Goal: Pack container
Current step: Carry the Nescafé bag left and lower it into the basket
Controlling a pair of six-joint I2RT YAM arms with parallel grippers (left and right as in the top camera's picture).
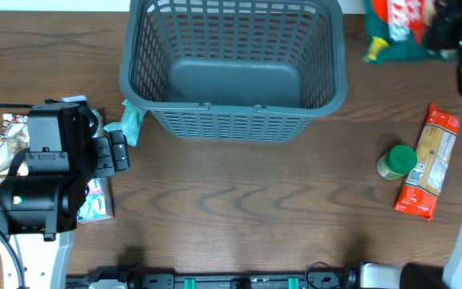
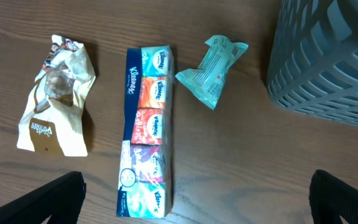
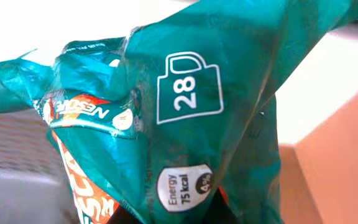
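Note:
The container (image 1: 235, 64), a dark grey lattice basket, stands empty at the back middle; its corner (image 2: 328, 56) shows in the left wrist view. High at the back right, my right gripper (image 1: 435, 34) is shut on a green Nescafe bag (image 1: 398, 30), which fills the right wrist view (image 3: 197, 93). My left gripper (image 1: 115, 152) hangs open over the table's left side with nothing between its fingers. Below it lies a long Kleenex tissue pack (image 2: 146, 130), with a small teal packet (image 2: 211, 68) toward the basket.
A crumpled beige bag (image 2: 58, 99) lies left of the tissue pack. On the right side of the table lie an orange pasta packet (image 1: 429, 160) and a green-lidded jar (image 1: 397, 162) beside it.

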